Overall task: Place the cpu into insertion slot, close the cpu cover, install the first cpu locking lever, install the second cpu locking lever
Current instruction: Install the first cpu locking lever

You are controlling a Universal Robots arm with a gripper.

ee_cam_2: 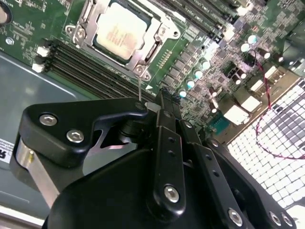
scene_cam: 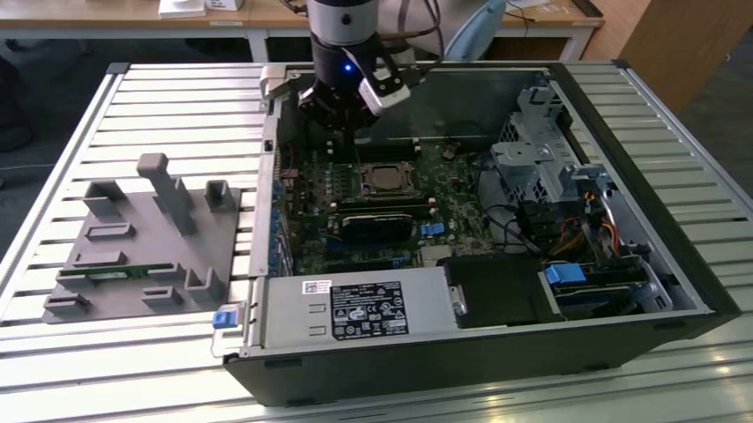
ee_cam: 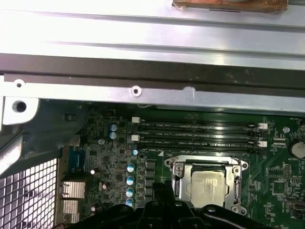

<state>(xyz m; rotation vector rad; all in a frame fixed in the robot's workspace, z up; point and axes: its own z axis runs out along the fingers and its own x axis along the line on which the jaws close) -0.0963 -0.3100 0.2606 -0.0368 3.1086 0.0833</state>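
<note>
The cpu [ee_cam_2: 123, 29], with its silvery top, lies flat in the insertion slot [ee_cam_2: 151, 42] on the green motherboard, and is also seen at cpu [ee_cam: 207, 183] and cpu [scene_cam: 383, 180]. The cpu cover [ee_cam_2: 143, 53], a thin metal frame, lies down around it, also seen as cpu cover [ee_cam: 178, 169]. A thin metal lever rod [ee_cam_2: 139, 89] stands up from the socket's corner. My gripper [ee_cam_2: 162, 94] hovers just beside that corner with its fingers together and nothing visibly between them. In the exterior view the gripper [scene_cam: 341, 132] hangs above the socket's far left side.
Long black memory slots [ee_cam: 200, 133] run beside the socket. The open case holds a black block [scene_cam: 376, 225], a power supply [scene_cam: 353, 308] and a drive cage [scene_cam: 535, 167]. The case wall [ee_cam: 143, 71] is close by. A grey fixture [scene_cam: 141, 247] stands on the slatted table.
</note>
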